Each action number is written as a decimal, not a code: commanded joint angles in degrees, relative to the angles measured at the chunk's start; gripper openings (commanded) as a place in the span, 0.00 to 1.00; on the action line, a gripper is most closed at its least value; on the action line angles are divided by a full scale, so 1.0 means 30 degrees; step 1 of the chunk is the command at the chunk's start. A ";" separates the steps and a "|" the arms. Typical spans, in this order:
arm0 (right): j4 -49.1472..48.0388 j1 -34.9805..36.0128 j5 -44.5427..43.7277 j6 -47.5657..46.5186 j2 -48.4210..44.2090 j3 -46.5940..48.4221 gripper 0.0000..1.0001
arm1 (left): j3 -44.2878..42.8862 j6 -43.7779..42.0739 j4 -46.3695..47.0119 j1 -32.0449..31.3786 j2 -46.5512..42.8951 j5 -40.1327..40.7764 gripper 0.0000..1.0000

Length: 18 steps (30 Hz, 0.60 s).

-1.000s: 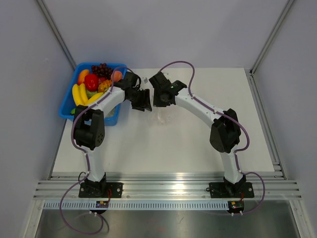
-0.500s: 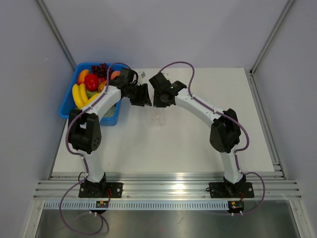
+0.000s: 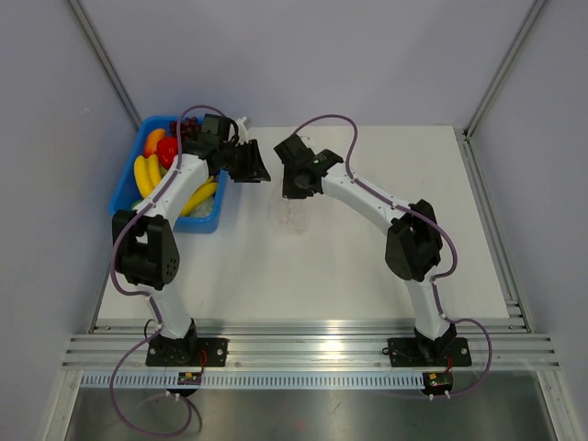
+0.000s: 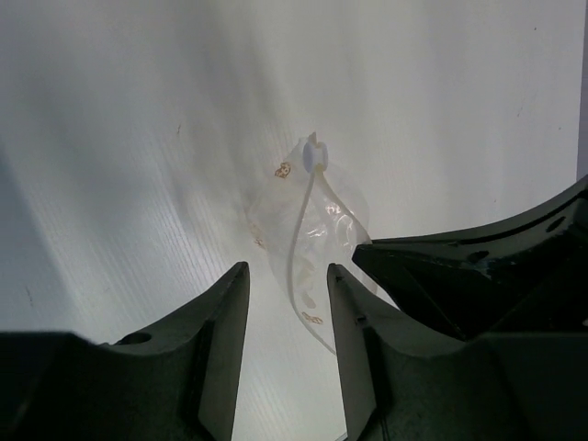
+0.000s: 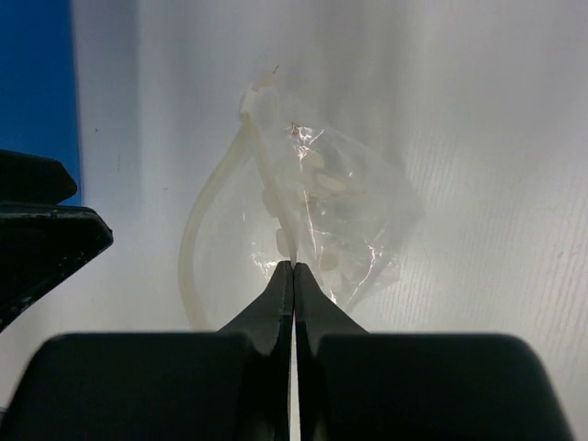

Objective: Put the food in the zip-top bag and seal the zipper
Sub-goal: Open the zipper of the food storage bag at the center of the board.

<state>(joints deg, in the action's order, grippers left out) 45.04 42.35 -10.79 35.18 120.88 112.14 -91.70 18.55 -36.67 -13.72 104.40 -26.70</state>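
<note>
Swinging back over the last second, the left arm has drawn away from the pouch toward the blue bin, while the right arm has stayed put. Starting at my far left, the bananas and grapes lie in the bin, behind and to the left of the left gripper. I cannot pick out the peach; the left wrist hangs over the bin's far right corner, and I judge the fruit is hidden under it. The wrist view shows the left gripper empty, jaws parted, pointing across the table at the zip-top bag, which lies beyond its tips. Further right, the right gripper is pinched tight on the near edge of the bag, whose zipper bows out to the left of the fingertips, so the mouth looks partly open. For the pick, I would keep the left jaws wide, turn them down into the bin, drop straight over the peach clear of the bananas and grapes, close across its widest part, then lift above the bin wall before crossing. The right pinch should hold firm, mouth facing left.
</note>
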 commanded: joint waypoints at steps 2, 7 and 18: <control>-0.0159 0.0269 0.0372 -0.0066 0.0545 0.1641 0.00 | -0.0547 0.0526 0.0180 0.0059 -0.1107 -0.0856 0.40; -0.0012 0.0269 0.0607 -0.0096 0.1044 0.2493 0.00 | -0.0780 0.1288 0.0766 0.0412 -0.1285 -0.2815 0.33; -0.0130 0.0269 0.0636 -0.0125 0.0840 0.2494 0.00 | 0.1708 0.2872 0.2613 0.0382 -0.0025 -0.5455 0.00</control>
<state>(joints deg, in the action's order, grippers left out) 45.06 42.37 -9.30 35.18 123.83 117.69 -88.14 25.80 -31.86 -12.82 104.20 -39.81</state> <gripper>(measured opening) 0.010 0.004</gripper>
